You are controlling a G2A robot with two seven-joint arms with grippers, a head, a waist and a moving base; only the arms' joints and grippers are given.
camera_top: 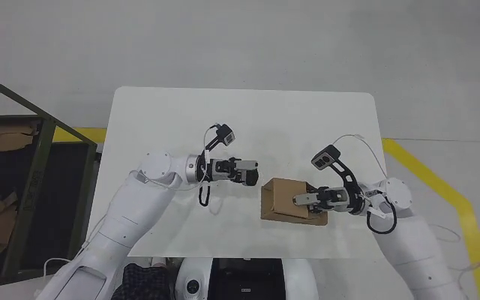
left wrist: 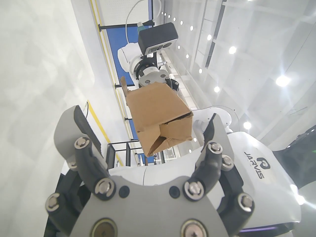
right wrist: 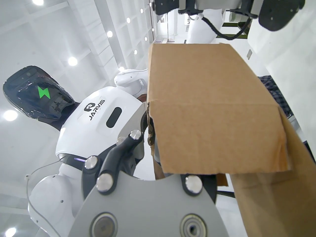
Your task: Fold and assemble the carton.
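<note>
- Carton (camera_top: pixel 283 196): brown corrugated box, folded up into box form, held up over the white table (camera_top: pixel 240 112), on the robot's right side.
- Right gripper (camera_top: pixel 298 200): reaches over the carton's right end from the right. In the right wrist view its fingers pinch a cardboard panel. One finger (right wrist: pixel 123 149) sits on the body side of the panel; the other is hidden behind the cardboard.
- Carton end facing the left arm: flaps folded in across it, creased, with a dark gap along the seam. Interior not visible; contents cannot be told.
- One loose flap sticks out at the end nearest the right gripper.
- Left gripper (camera_top: pixel 255 172): just left of the carton, slightly farther back over the table, apart from it and pointing at it. Fingers (left wrist: pixel 82 122) spread wide, nothing between them.
- Floor beyond the table: grey, with a yellow line (camera_top: pixel 420 169) at the right.
- Left of the table: dark green frame (camera_top: pixel 45 120).
</note>
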